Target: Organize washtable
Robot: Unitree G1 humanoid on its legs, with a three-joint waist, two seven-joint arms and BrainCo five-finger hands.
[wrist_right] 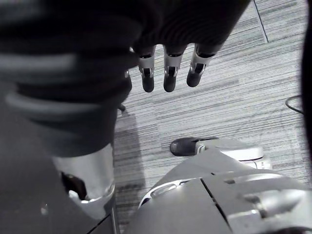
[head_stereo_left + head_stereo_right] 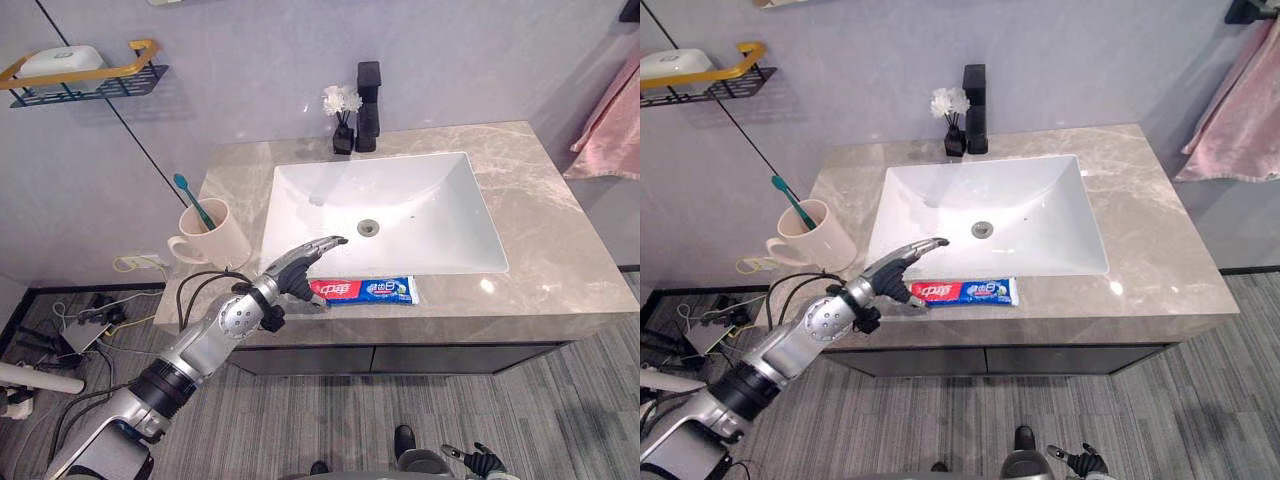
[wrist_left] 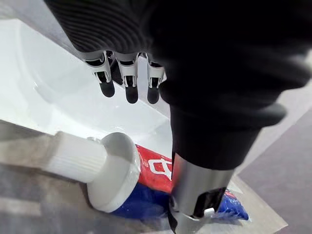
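Observation:
A red, white and blue toothpaste tube (image 2: 366,290) lies along the front strip of the marble counter (image 2: 555,250), just before the white sink (image 2: 420,190). My left hand (image 2: 292,272) is at the tube's capped left end, open. Its straight fingers (image 3: 129,84) reach out over the sink's front rim. The thumb (image 3: 192,195) rests down on the tube (image 3: 151,170), right beside the white cap (image 3: 83,161). A cream mug (image 2: 218,238) holding a teal toothbrush (image 2: 192,199) stands on the counter's left end. My right hand (image 1: 168,73) hangs open over the floor.
A black faucet (image 2: 368,105) and a small black vase of white flowers (image 2: 342,118) stand behind the sink. A wall shelf (image 2: 85,80) with a soap bar hangs at upper left. A pink towel (image 2: 612,120) hangs at right. The counter's right side is bare.

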